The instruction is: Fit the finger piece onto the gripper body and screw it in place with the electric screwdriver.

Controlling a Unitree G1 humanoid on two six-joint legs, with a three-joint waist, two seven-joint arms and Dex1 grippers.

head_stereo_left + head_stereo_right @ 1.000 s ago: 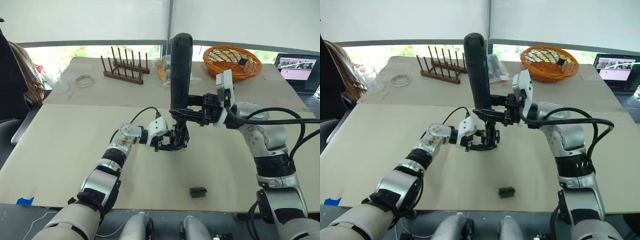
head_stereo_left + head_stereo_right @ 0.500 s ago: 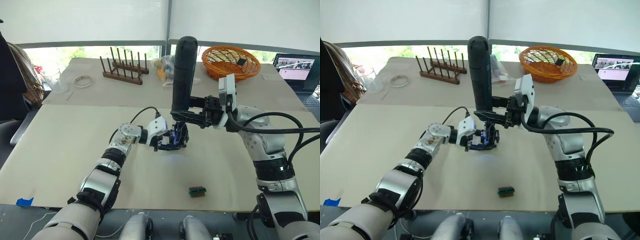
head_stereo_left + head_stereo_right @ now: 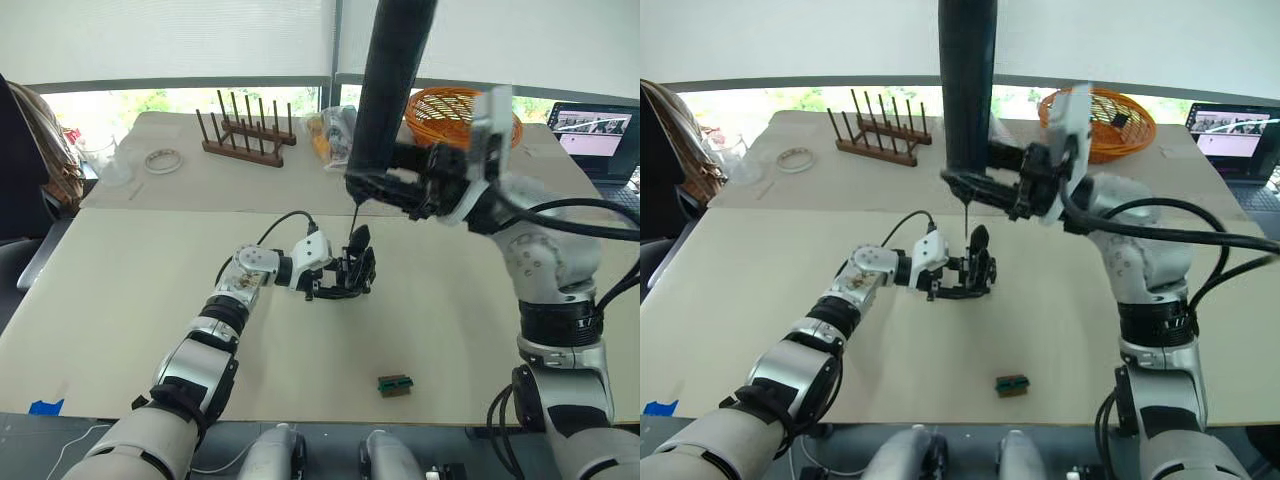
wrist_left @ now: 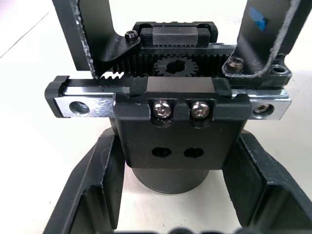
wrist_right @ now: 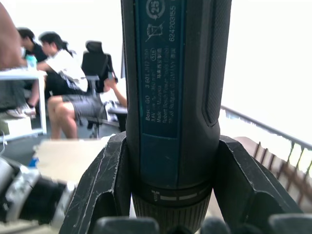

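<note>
My left gripper is shut on the gripper body, a squat black mechanism resting on the table mat. In the left wrist view its round base sits between my fingers, with a toothed rack, a gear and two silver screws above. Two black uprights stand on its rails; I cannot tell which is the finger piece. One pointed finger sticks up. My right gripper is shut on the electric screwdriver, held upright and high. Its thin bit hangs just above the body.
A small green-and-black block lies near the front edge. At the back stand a wooden peg rack, a tape roll, a clear plastic bag of things, an orange basket and a laptop. Seated people appear in the right wrist view.
My right arm has lifted the screwdriver straight up, so its bit has come off the gripper body. My left gripper has kept its hold in the same spot.
</note>
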